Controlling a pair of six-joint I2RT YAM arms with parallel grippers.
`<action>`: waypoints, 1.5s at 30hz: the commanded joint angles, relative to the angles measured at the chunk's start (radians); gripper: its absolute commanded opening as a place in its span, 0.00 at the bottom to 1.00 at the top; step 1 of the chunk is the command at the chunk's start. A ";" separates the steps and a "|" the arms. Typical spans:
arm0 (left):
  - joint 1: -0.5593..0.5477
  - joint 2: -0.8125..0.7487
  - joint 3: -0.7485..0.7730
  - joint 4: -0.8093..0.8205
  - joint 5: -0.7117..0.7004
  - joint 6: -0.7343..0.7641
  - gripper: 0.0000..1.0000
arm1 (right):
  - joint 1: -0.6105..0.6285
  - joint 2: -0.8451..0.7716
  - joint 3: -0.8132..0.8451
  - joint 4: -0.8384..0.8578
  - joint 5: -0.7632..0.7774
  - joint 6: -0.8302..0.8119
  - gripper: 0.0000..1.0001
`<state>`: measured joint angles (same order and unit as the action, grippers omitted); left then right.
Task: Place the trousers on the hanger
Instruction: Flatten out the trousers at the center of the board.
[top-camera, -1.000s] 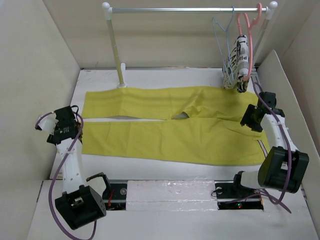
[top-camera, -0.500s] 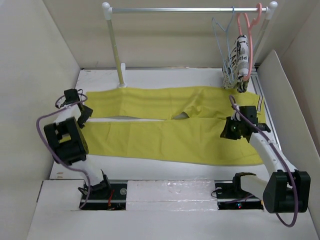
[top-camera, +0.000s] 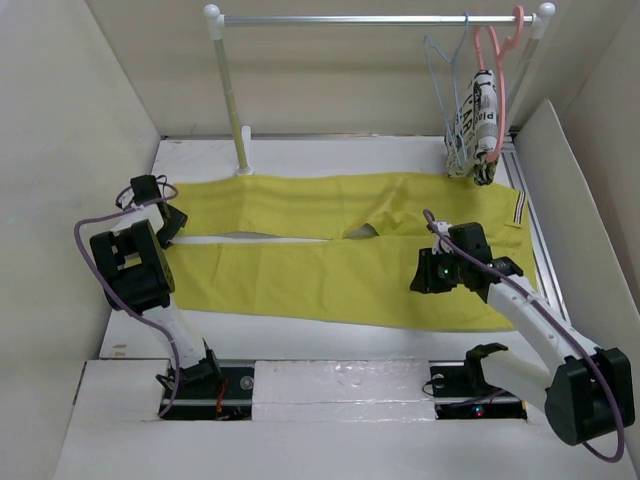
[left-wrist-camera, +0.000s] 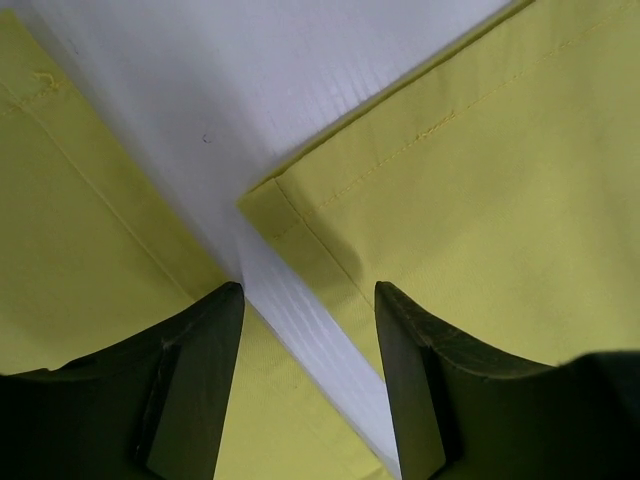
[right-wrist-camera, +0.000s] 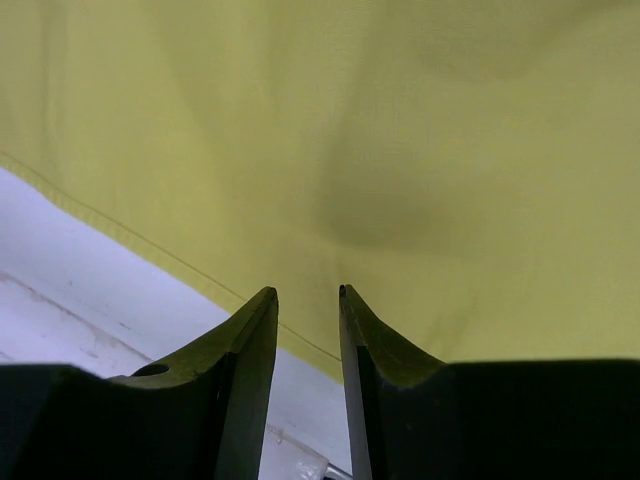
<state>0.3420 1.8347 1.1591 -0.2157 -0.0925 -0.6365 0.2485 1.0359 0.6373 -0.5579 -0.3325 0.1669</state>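
The mustard-yellow trousers (top-camera: 330, 255) lie flat on the white table, legs pointing left, with the striped waistband at the right. The pale-blue hanger (top-camera: 443, 70) hangs empty on the rail at the back right. My left gripper (top-camera: 168, 222) is open at the leg cuffs. In the left wrist view it (left-wrist-camera: 308, 300) straddles the white gap between the two cuffs (left-wrist-camera: 480, 190). My right gripper (top-camera: 420, 274) is over the near leg. In the right wrist view it (right-wrist-camera: 308, 292) is narrowly open and empty, just above the cloth (right-wrist-camera: 380, 150) near its near hem.
A metal rail (top-camera: 360, 18) on white posts spans the back. A pink hanger (top-camera: 497, 60) with a black-and-white printed cloth (top-camera: 476, 125) hangs next to the blue one. Upright white panels wall in the table (top-camera: 300, 335) on the left and right.
My left arm has swung in from the near left, bringing its gripper to the leg cuffs. My right gripper has moved left and nearer, from the waistband to the near leg. The trousers have not moved.
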 joint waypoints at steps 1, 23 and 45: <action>0.003 -0.035 0.000 0.022 0.011 -0.017 0.51 | 0.044 -0.034 0.001 0.047 0.029 0.029 0.37; 0.092 0.038 0.110 -0.071 -0.131 -0.069 0.00 | 0.095 -0.105 0.042 -0.037 0.121 0.022 0.38; 0.091 0.069 0.330 0.021 -0.087 -0.081 0.00 | 0.044 -0.043 0.027 -0.092 0.240 -0.055 0.80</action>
<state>0.4297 1.8996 1.4235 -0.2462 -0.1345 -0.7368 0.3061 0.9958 0.6220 -0.6212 -0.1528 0.1310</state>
